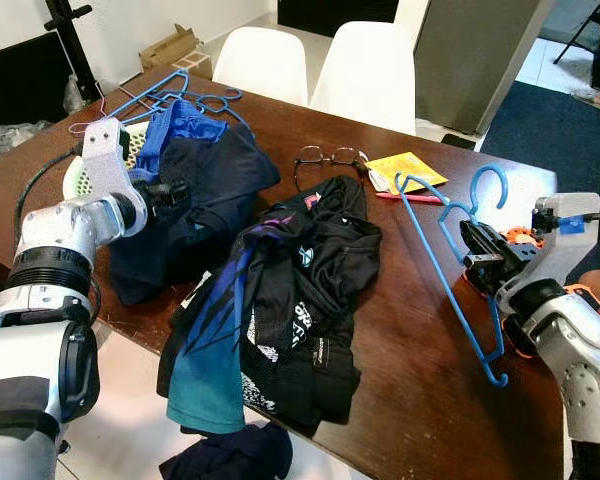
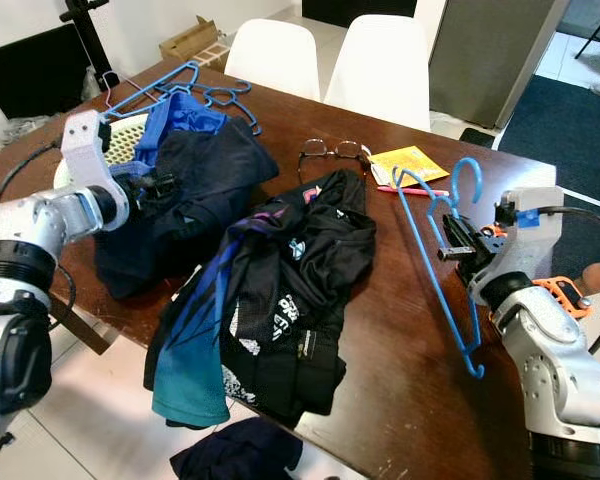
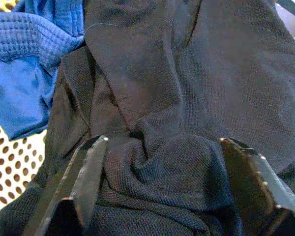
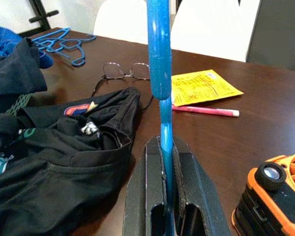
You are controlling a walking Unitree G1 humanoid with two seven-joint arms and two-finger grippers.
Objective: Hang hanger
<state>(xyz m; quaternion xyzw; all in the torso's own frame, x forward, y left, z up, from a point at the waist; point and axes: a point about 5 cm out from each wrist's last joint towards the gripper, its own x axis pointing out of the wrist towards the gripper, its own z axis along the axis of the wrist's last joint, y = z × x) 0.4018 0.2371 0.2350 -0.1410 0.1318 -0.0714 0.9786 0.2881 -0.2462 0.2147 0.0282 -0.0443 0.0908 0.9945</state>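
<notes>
Looking through the head camera, I see my right gripper (image 1: 477,252) holding a blue plastic hanger (image 1: 450,240) tilted above the dark wooden table (image 1: 420,340). Right wrist: fingers pinch it. Left wrist: fingers (image 3: 86,172) spread over dark navy fabric (image 3: 187,98).

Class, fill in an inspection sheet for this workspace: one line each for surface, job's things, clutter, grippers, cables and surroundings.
Surface: dark brown wooden table, largely covered by clothes.
Job's things: blue hanger held at the table's right side; navy garment heaped at the left; black jersey in the middle, draping over the near edge.
Clutter: spare blue hangers, glasses, yellow leaflet, pink pen, orange device, perforated basket.
Grippers: right gripper shut on the hanger's wire; left gripper open, fingers pressed into the navy garment.
Cables: black cable along the left arm.
Surroundings: two white chairs, cardboard box, a garment on the floor.
</notes>
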